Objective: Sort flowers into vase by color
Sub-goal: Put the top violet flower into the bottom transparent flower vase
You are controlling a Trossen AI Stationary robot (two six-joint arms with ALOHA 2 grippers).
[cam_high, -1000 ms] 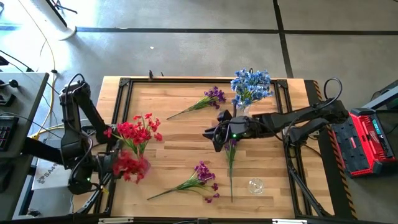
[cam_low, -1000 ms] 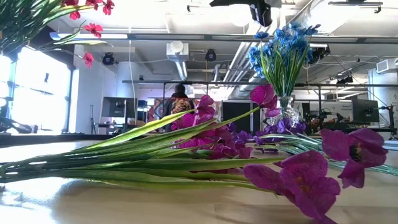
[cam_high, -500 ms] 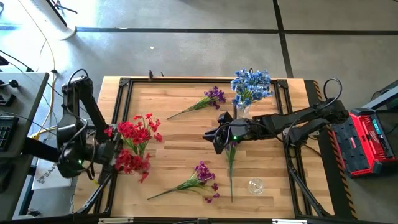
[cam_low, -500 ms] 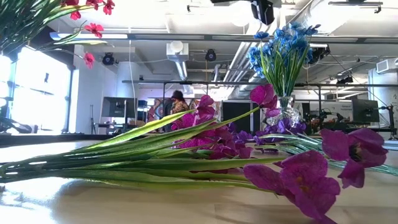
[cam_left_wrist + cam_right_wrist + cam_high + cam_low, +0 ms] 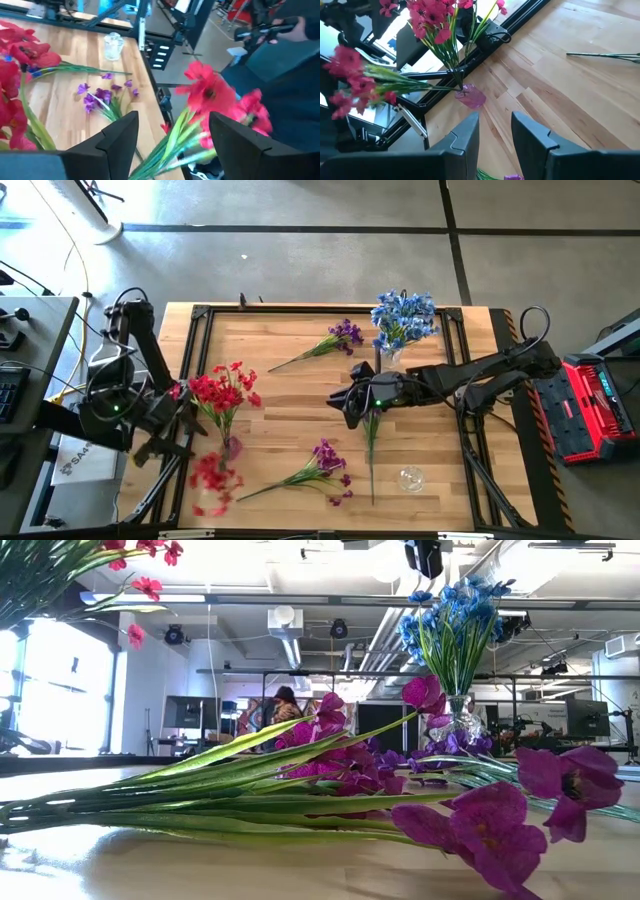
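Almost nothing can be read. The one legible scrap of lettering is on a white panel at the left arm's base, at about eight o'clock in the high view, off the tabletop's left edge: dark characters that look like "SA4", the rest cut off by the arm. The red case at three o'clock carries small light markings on its top, too small to make out. The screens and fixtures in the room behind, in the low view, show no text that can be read, and neither wrist view shows a label, brand or number.
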